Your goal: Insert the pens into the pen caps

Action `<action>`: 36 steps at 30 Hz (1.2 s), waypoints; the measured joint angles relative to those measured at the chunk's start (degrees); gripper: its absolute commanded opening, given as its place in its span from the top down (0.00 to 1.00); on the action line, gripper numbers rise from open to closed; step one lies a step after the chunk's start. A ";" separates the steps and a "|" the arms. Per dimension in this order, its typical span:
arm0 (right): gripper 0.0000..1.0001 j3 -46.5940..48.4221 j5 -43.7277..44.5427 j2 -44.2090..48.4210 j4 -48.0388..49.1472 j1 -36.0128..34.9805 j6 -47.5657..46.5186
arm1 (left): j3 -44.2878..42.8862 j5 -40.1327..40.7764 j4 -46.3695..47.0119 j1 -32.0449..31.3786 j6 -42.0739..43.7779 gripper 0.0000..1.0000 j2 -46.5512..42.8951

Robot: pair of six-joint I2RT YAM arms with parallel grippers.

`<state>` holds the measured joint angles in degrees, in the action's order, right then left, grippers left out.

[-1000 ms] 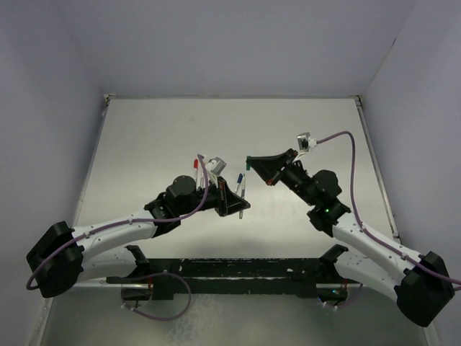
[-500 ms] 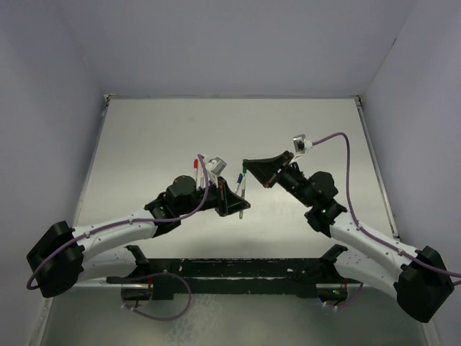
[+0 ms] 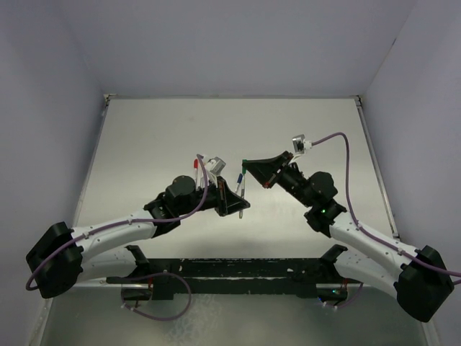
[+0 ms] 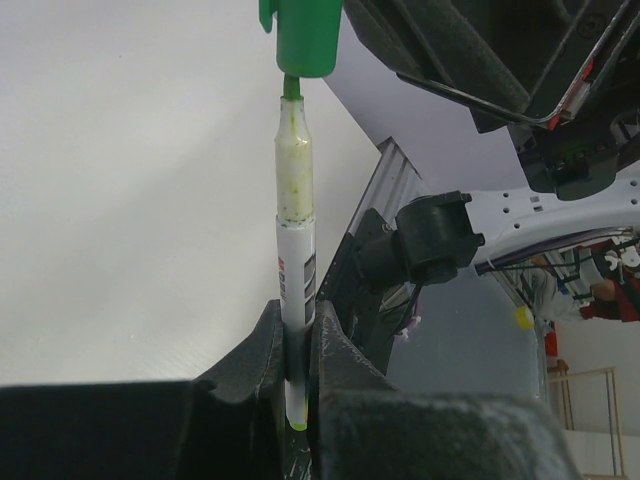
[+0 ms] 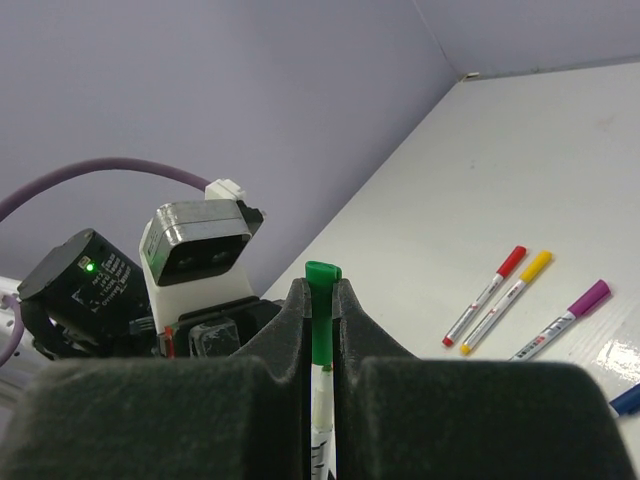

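My left gripper [image 4: 298, 335] is shut on the lower barrel of a white pen [image 4: 297, 265], which stands upright with its green nib at the top. Directly above it, my right gripper [image 5: 320, 292] is shut on the green pen cap [image 5: 321, 325]. The cap's [image 4: 302, 35] mouth sits over the nib, and a short stretch of nib shows below it. In the top view both grippers meet above the table's middle, with the left gripper [image 3: 241, 205] below the right gripper [image 3: 248, 168] and the pen [image 3: 243, 190] between them.
Capped pens lie on the table beyond the grippers: a red one [image 5: 487, 295], a yellow one [image 5: 508, 303], a purple one [image 5: 563, 322], and the blue end of another [image 5: 628, 400]. Grey walls close in the table [image 3: 144, 144] on three sides.
The right gripper with the green cap has shifted slightly left and down toward the pen's tip. The left gripper and pen have stayed put.
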<state>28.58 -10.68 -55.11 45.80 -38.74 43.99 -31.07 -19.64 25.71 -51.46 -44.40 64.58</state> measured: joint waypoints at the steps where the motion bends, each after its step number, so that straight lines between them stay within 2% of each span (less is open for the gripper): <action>1: 1.00 0.00 0.00 0.00 0.00 0.00 0.00 | 0.00 0.07 -0.04 0.00 0.00 1.00 -0.11; 16: 1.00 -0.76 -0.09 0.00 -0.46 -1.05 0.02 | 0.00 1.22 -0.09 0.00 0.00 1.00 -0.66; 28: 1.00 -3.85 -4.07 0.13 1.40 -3.50 2.16 | 3.74 3.50 -1.73 -0.66 0.59 1.00 -7.32; 36: 1.00 -4.26 -3.76 0.81 -2.38 -4.94 1.49 | 3.98 3.34 -4.85 -0.81 2.05 1.00 -7.56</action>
<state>24.32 -14.44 -54.30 43.42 -43.68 45.47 -27.09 -16.29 20.86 -52.27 -42.35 57.01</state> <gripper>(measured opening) 0.035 0.067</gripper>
